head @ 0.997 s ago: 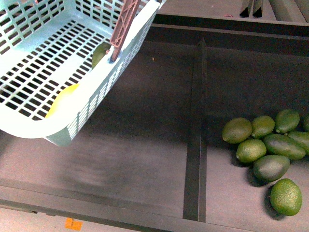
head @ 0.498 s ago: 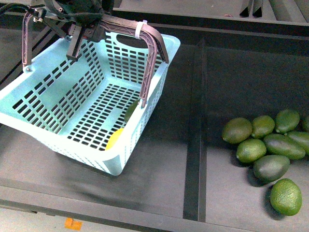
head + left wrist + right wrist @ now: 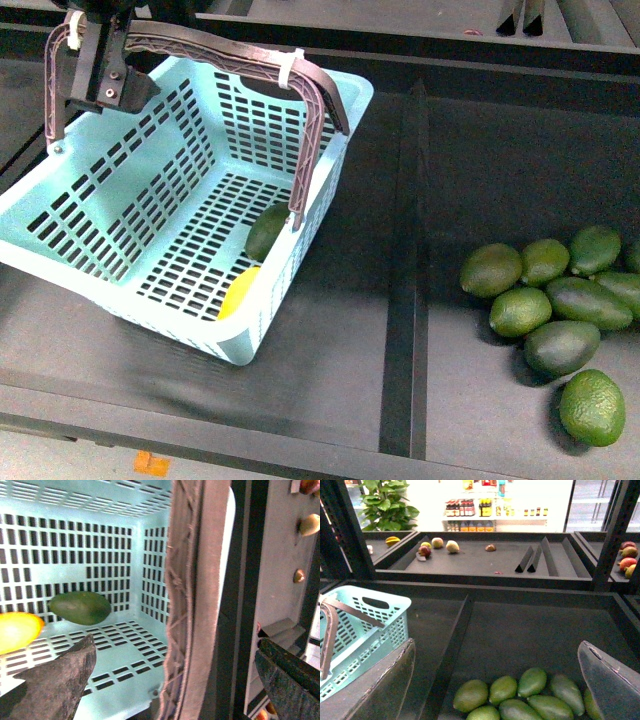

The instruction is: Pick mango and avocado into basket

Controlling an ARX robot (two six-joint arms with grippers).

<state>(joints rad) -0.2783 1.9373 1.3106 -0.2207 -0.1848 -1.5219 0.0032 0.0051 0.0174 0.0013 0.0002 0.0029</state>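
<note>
- The basket (image 3: 120,215) sits tilted on the dark surface (image 3: 340,300) in the left compartment, its near right corner toward the front edge.
- The left gripper (image 3: 100,70) is at the basket's far left corner, around the brown handles (image 3: 310,110); the left wrist view shows its two fingers (image 3: 55,680) spread wide with a handle (image 3: 192,600) passing between them, neither finger pressing on it.
- A white zip tie (image 3: 287,62) binds the handles where they bend.
- The avocado (image 3: 268,230) lies on the basket floor against the right wall, beside the handle's foot.
- The mango (image 3: 240,290) lies in the basket's near right corner, just beside the avocado; whether the two touch cannot be told.
- In the left wrist view the avocado (image 3: 80,608) and the mango (image 3: 17,631) both rest on the slotted floor.
- A raised divider (image 3: 405,290) splits the surface; a heap of loose green avocados (image 3: 560,320) lies in the right compartment, near the right edge.
- The right gripper (image 3: 500,680) is held back on the near side of that heap with its fingers wide apart, holding nothing.
</note>
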